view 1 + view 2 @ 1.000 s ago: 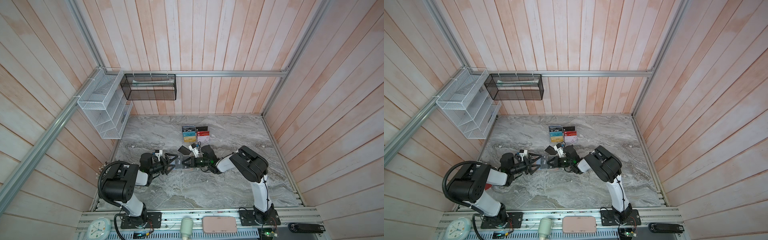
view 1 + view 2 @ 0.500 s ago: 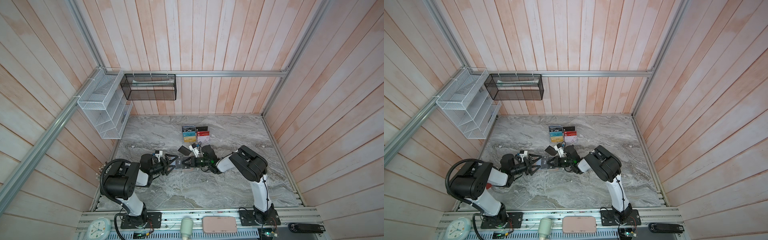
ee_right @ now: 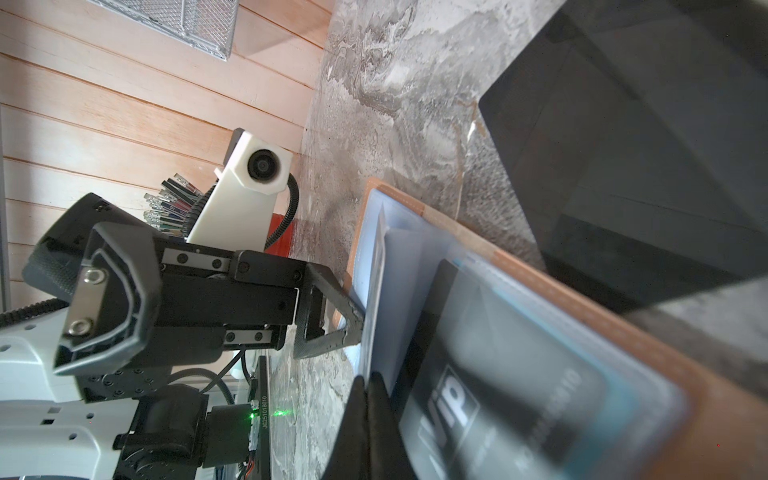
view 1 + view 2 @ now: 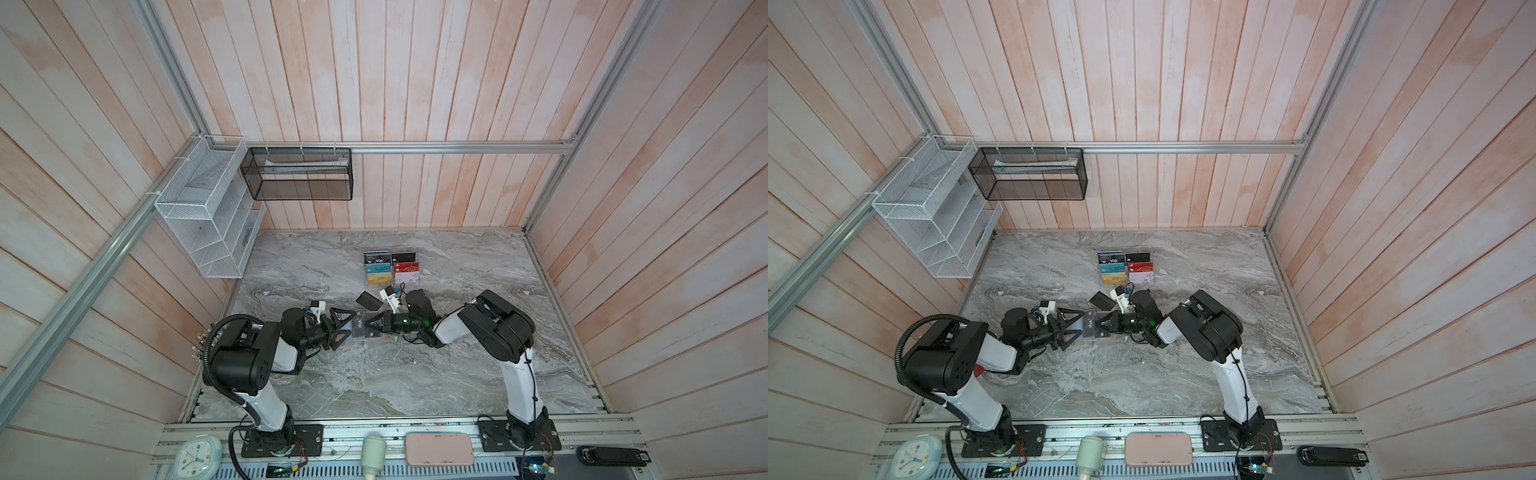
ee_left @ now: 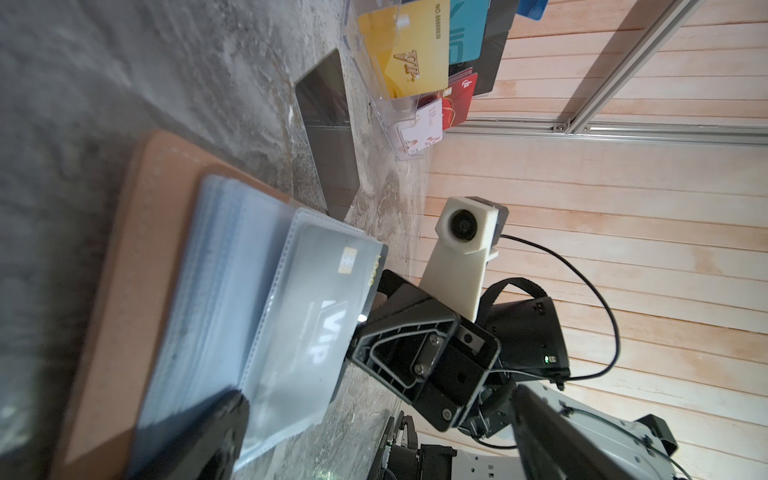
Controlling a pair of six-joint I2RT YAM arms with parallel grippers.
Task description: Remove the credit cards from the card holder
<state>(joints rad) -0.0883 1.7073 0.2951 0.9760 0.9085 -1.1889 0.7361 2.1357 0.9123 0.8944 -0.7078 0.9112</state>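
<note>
The card holder [image 5: 137, 257] lies open on the table [image 4: 374, 374] between my two hands. My left hand [image 4: 351, 326] is spread wide at its left end, with one finger [image 3: 347, 301] touching the clear sleeves. My right hand [image 4: 376, 326] is clenched tight at the opposite end, right at the free edge of the black Vip card [image 5: 328, 316]. That card sits in a raised sleeve with its edge poking out. Whether I pinch card or sleeve I cannot tell. A plain black card [image 4: 369, 300] lies flat on the table just beyond the holder, between it and the clear card rack [image 4: 390, 270].
</note>
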